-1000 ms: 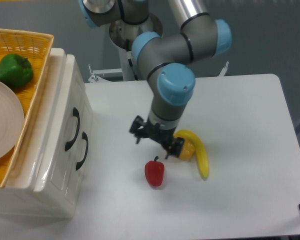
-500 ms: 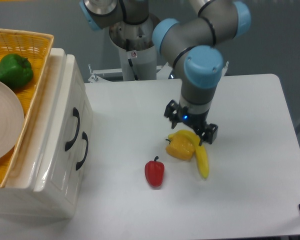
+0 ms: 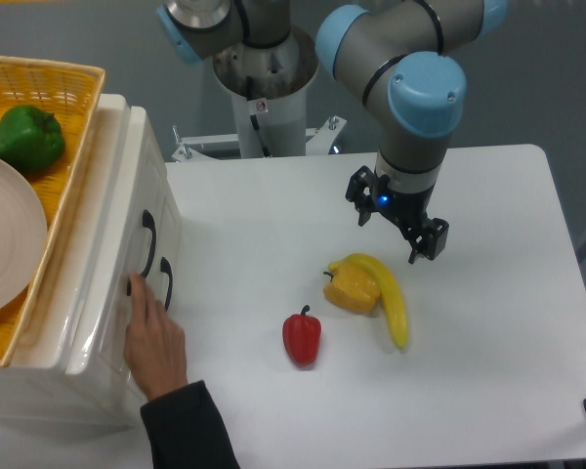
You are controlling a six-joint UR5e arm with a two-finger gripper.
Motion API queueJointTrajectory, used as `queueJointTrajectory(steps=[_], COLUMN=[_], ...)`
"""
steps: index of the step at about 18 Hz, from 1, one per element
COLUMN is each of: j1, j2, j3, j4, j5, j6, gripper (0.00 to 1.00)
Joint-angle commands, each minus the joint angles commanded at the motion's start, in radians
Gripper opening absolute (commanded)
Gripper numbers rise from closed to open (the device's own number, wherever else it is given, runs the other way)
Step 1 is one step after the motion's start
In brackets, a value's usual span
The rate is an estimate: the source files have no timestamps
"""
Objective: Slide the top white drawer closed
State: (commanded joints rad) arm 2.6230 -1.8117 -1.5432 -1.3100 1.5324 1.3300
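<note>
One fixed camera, mounted high and tilted steeply down over the white table (image 3: 469, 391), looking from the near edge toward the arm's base (image 3: 266, 93) at the back. It sits close enough that the tabletop fills most of the frame. The white drawer cabinet (image 3: 98, 322) is cut off at the left edge, and the arm's upper links run out of the top. There is only this view, so nothing overlaps with another. The grey floor shows beyond the table's far edge.
</note>
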Motion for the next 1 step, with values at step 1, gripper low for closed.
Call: queueJointTrajectory(steps=[1], j1=[0.005], j2=[0.003], j3=[-0.006], j4=[0.000], j5=[-0.002], j6=[0.000], gripper=[1.00])
